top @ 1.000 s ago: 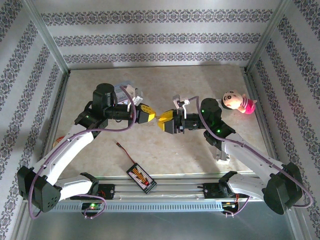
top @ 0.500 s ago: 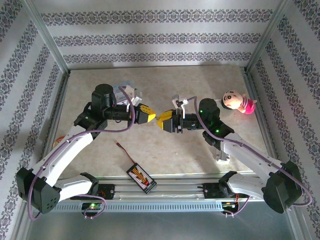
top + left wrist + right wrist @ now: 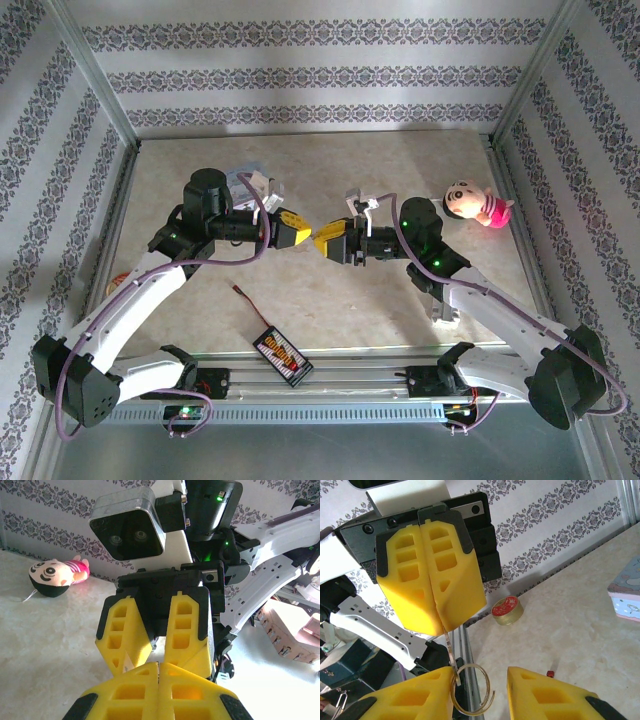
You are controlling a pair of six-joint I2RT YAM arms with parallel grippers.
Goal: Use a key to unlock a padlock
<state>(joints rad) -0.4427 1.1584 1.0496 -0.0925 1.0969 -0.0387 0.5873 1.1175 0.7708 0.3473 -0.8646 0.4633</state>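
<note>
My left gripper [image 3: 296,230] is held in mid-air, shut on the key [image 3: 448,645], a thin silvery blade that sticks out from its yellow fingertips [image 3: 451,615]. A wire key ring [image 3: 471,690] hangs from the key's end. My right gripper [image 3: 326,241] faces it tip to tip. In the right wrist view the right gripper [image 3: 480,682] is open, the ring sits between its fingers, and the key's end lies against its left finger [image 3: 415,700]. From the left wrist view, the left gripper [image 3: 159,669] is shut just below the right one's spread fingers [image 3: 125,630]. The padlock is out of view.
A light-blue tin [image 3: 626,595] and a red-lidded round tin [image 3: 507,610] sit on the table. A doll [image 3: 476,205] lies at the right, and a black battery pack with wires [image 3: 280,351] lies near the front rail [image 3: 320,378].
The right gripper's fingers have drawn closer together around the key ring. Both grippers stay tip to tip.
</note>
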